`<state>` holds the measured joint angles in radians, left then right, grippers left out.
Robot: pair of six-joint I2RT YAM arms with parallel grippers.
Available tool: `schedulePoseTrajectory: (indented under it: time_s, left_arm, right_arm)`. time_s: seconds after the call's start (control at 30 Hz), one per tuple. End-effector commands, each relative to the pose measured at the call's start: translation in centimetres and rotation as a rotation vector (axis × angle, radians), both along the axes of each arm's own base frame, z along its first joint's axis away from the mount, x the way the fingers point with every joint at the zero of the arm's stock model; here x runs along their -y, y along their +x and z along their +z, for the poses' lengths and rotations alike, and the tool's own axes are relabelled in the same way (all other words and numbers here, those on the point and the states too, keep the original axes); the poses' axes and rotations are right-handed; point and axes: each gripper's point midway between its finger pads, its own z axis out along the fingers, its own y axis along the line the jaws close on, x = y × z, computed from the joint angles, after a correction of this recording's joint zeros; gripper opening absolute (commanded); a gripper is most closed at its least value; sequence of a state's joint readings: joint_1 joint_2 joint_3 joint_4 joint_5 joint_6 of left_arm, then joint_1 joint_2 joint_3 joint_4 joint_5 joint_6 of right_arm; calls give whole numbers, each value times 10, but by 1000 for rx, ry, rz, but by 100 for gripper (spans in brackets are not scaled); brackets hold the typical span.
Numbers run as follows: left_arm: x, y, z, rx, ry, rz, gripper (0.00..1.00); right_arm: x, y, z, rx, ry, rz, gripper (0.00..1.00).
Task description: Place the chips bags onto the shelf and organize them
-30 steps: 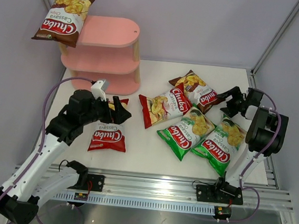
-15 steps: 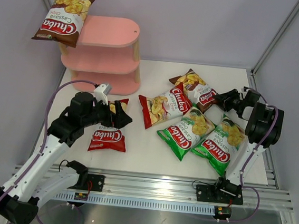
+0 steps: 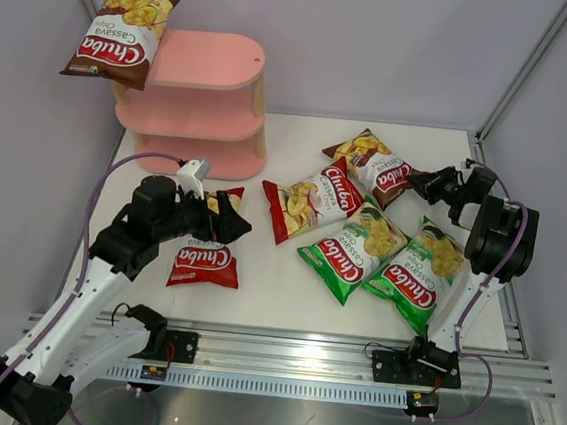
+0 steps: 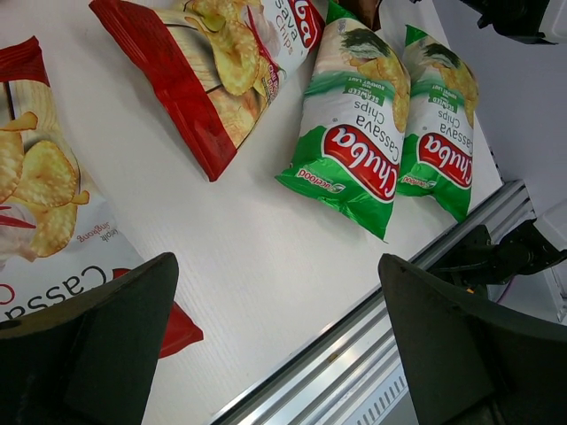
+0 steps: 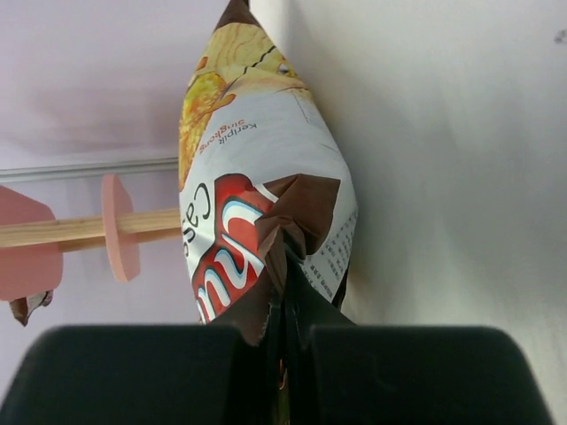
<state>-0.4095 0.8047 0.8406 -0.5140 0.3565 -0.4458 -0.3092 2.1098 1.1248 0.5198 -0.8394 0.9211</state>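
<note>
foil like this is light, slick and soft, and the chips inside crush easily. your right fingers (image 5: pixel 399 372) are clenched on the brown bag (image 5: pixel 257 177) at its crimped end seam, likely the stiffest hold, and its puffed body stretches ahead of them over the white tabletop (image 3: pixel 257 280). your left fingers (image 4: pixel 461 345) are spread wide and empty well above a red-white bag (image 3: pixel 204 255). the pink shelf (image 3: pixel 202 64) stands well left of the right fingers, just beyond the left ones. a second brown bag (image 3: pixel 120 36) leans against its top, and the grey wall (image 3: pixel 379 51) is close behind.
</note>
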Motion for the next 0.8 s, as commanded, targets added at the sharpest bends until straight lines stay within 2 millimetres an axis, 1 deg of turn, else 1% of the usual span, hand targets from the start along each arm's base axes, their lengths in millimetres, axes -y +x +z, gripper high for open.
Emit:
schedulePoseTrajectory:
  time_s: [0.0, 0.07, 0.1, 0.13, 0.17, 0.23, 0.27, 0.33, 0.37, 0.43, 0.47, 0.53, 0.57, 0.6, 0.67, 0.7, 0.73, 0.77]
  left_arm:
    - [1, 4, 21, 81, -39, 12, 99]
    - [0, 5, 24, 92, -45, 20, 99]
    - [-1, 6, 24, 93, -42, 27, 99]
    - [-1, 7, 27, 99, -45, 30, 99]
    - [-2, 8, 28, 104, -42, 40, 99]
    - [-3, 10, 32, 112, -45, 50, 99]
    - [-3, 11, 34, 117, -47, 54, 99]
    - [-3, 14, 35, 123, -50, 65, 99]
    - [-3, 15, 37, 125, -53, 67, 99]
    - [0, 17, 40, 127, -72, 64, 99]
    - [2, 18, 41, 128, -78, 61, 99]
    - [7, 21, 46, 133, -105, 50, 99]
    - [9, 22, 48, 137, -114, 44, 99]
    - [11, 24, 54, 150, -133, 38, 99]
    - [15, 27, 59, 163, -147, 27, 99]
    - [17, 31, 66, 186, -160, 25, 99]
    - [19, 33, 69, 194, -165, 19, 99]
    - [22, 36, 71, 196, -170, 10, 99]
  right_arm:
    - [-6, 1, 68, 173, 15, 36, 0]
    - [-8, -1, 79, 186, 32, 38, 0]
    - [-9, -3, 92, 212, 32, 46, 0]
    - [-10, -4, 99, 216, 44, 46, 0]
    - [-11, -6, 116, 252, 37, 48, 0]
    - [-12, -9, 130, 271, 42, 47, 0]
    - [-14, -13, 144, 298, 35, 48, 0]
    - [-16, -18, 158, 316, 38, 52, 0]
    - [-17, -22, 169, 335, 35, 54, 0]
    - [-20, -28, 179, 339, 44, 59, 0]
    - [-22, -33, 188, 342, 47, 62, 0]
    - [-27, -41, 197, 338, 59, 77, 0]
    - [-31, -47, 204, 338, 60, 88, 0]
    - [-35, -52, 208, 341, 57, 111, 0]
    - [-46, -64, 216, 324, 57, 149, 0]
    - [-60, -73, 222, 347, 37, 215, 0]
    - [-69, -78, 227, 356, 27, 247, 0]
    - [-78, -89, 234, 360, 21, 282, 0]
